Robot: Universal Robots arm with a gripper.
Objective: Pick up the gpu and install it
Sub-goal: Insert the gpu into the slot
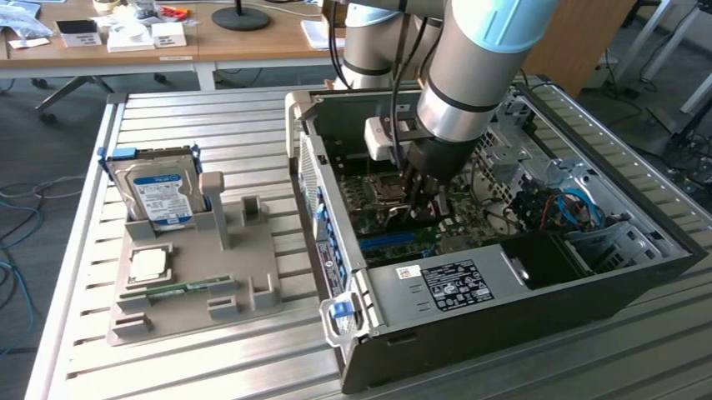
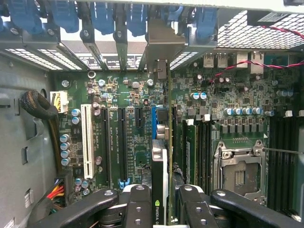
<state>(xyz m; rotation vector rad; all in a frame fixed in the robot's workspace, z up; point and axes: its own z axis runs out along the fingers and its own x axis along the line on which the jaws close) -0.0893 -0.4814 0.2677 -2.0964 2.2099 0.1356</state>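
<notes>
Wrist view is showing the claw (image 2: 161,209) gripping the gpu (image 2: 159,164) between its two black fingers (image 2: 137,206), the jaws standing narrow on either face of the thin card. The gpu is standing edge-on over the motherboard (image 2: 133,95), running along a blue slot (image 2: 153,121), between the black slots beside the white slot (image 2: 87,137) and the CPU socket (image 2: 237,173). Its silver bracket (image 2: 159,52) is reaching the rear wall of the case among the blue clips (image 2: 102,16). Whether the card is fully seated I cannot tell.

From the exterior view, the arm (image 1: 468,75) is reaching down into the open case (image 1: 534,325), with the claw (image 1: 426,204) sitting low over the board. On the tabletop (image 1: 223,367), towards the exterior view's left, a grey holder (image 1: 250,258) is carrying a hard drive (image 1: 159,193) standing upright, a processor chip (image 1: 149,264) and a memory stick (image 1: 178,289) lying flat.
</notes>
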